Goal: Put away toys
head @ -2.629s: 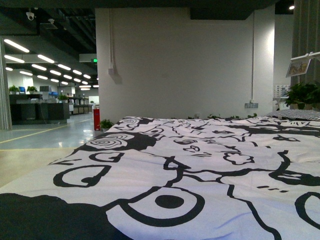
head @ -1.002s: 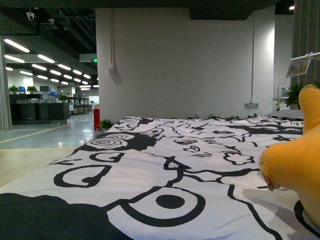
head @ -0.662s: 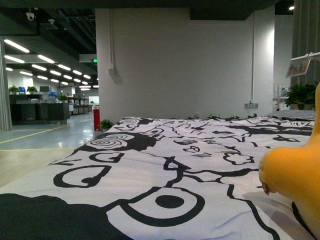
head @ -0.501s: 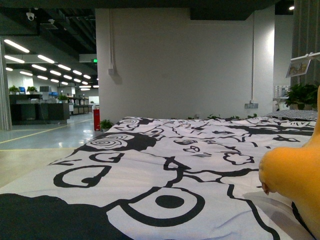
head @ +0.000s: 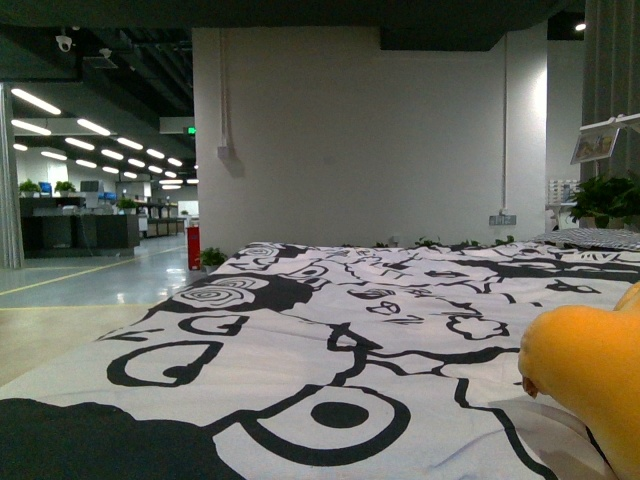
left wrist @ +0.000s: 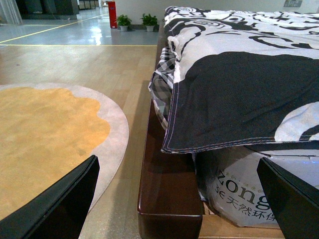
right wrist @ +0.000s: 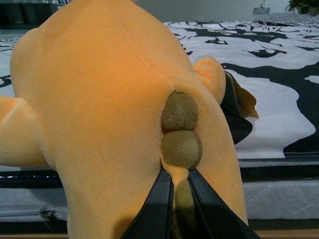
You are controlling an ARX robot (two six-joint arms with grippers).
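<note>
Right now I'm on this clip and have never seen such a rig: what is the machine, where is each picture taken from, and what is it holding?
This is a robot with two arms, each ending in a two-finger gripper, and three cameras. The front view comes from its body and looks across a black-and-white patterned bed cover. An orange plush toy shows at the right edge. The left wrist view rides on the left arm. The left gripper has its dark fingers wide apart with nothing between them, and it faces the bed's side, its wooden frame and a round orange rug on the floor. The right wrist view rides on the right arm. The right gripper is pinched shut on the toy's brown tail, so the toy fills that picture.
</note>
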